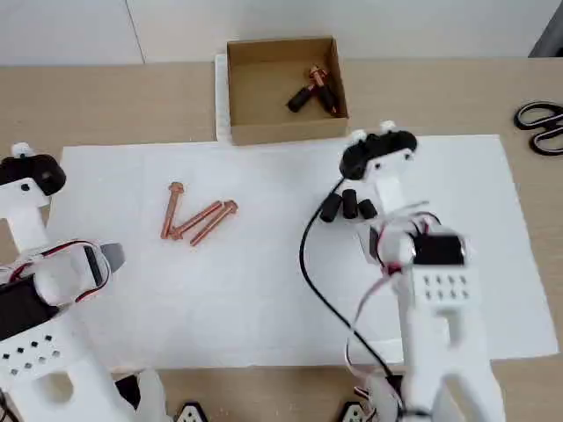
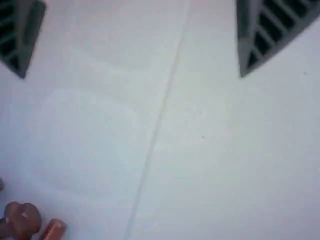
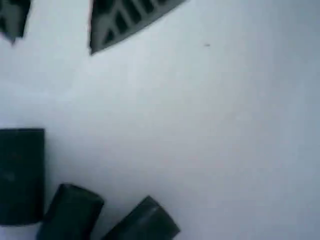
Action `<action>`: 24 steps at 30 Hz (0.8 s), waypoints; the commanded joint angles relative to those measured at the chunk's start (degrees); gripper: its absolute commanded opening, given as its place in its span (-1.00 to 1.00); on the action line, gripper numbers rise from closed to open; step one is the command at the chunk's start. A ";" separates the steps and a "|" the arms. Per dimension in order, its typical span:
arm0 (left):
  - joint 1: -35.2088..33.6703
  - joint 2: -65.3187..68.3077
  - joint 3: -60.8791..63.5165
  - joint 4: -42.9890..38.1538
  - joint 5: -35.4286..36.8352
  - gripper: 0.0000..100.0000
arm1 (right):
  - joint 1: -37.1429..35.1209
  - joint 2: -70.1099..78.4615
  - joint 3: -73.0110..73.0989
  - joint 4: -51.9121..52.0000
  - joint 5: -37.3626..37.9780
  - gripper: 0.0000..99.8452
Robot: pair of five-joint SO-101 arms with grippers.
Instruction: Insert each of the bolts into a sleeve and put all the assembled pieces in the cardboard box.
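A broad lane of bare white sheet (image 1: pixel 264 299) ran between the three bolts (image 1: pixel 195 214) at ten o'clock and the three sleeves (image 1: pixel 348 206) at two. The right arm (image 1: pixel 435 290) crowded the sleeves from five o'clock. At twelve, the cardboard box (image 1: pixel 281 132) stood open-topped, with two assembled pieces (image 1: pixel 314 90) lying in its three-o'clock half. Scissors (image 1: pixel 541 123) lay well apart on the counter (image 1: pixel 106 97).

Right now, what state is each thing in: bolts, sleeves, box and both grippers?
Three bolts: loose on the white paper, none sleeved.
Three sleeves: on the paper, no bolt in them.
Cardboard box: open, holding two assembled pieces.
Left gripper: open, empty, over the paper.
Right gripper: open, empty, beside the sleeves.
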 commanded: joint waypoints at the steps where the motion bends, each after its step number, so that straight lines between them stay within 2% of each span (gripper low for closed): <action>1: 0.09 0.26 -0.13 -1.32 -0.26 -0.48 | 0.57 9.80 -10.55 2.59 0.70 -0.83; 6: 0.09 0.26 3.12 -3.08 -0.26 -0.48 | 0.66 23.78 -25.49 8.66 0.88 -0.82; 14: -0.09 0.18 6.81 -5.36 -0.26 -0.48 | 1.01 41.19 -45.10 20.35 4.48 -0.64; 24: -0.09 0.18 6.81 -5.36 -0.26 -0.48 | 0.75 52.26 -53.89 23.16 6.07 -0.63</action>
